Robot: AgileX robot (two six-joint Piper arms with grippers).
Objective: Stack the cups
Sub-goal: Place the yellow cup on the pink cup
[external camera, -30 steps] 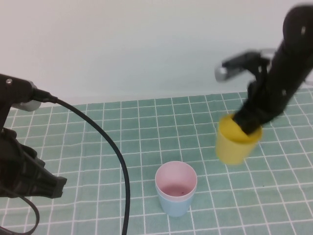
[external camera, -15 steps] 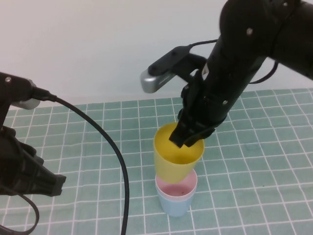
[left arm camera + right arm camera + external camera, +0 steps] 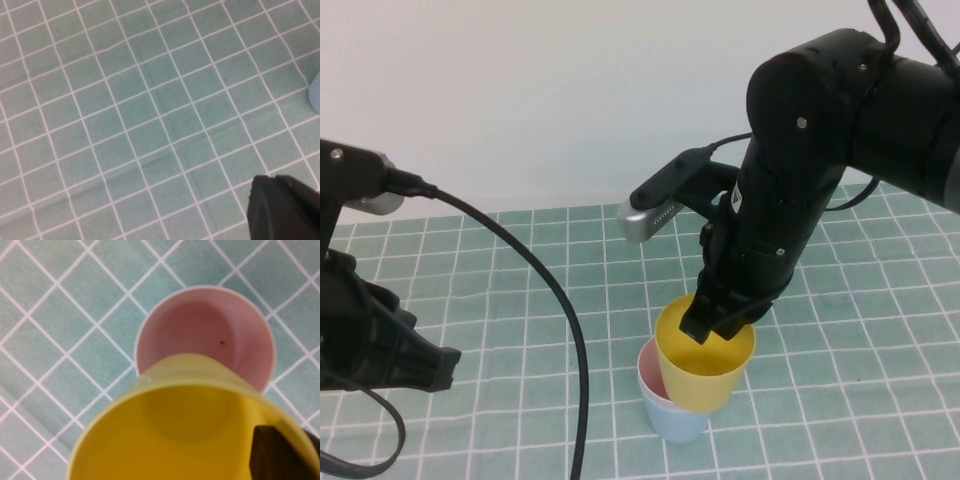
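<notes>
The right gripper [image 3: 718,322] is pinching the yellow cup [image 3: 705,368], tilted just over the pink cup [image 3: 648,364] below it; it might catch the rim and tip the stack. The left gripper [image 3: 415,362] is waiting far off; it is shut on nothing.

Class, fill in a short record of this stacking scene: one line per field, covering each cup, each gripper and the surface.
yellow cup: tilted, held by its rim, its base over the pink cup's mouth, not seated
pink cup: upright, nested in the blue cup
blue cup: upright on the mat, bottom of the stack
right gripper: shut on the yellow cup's rim, above the stack
left gripper: at the table's left side, away from the cups, holding nothing
surface: green checked mat
</notes>
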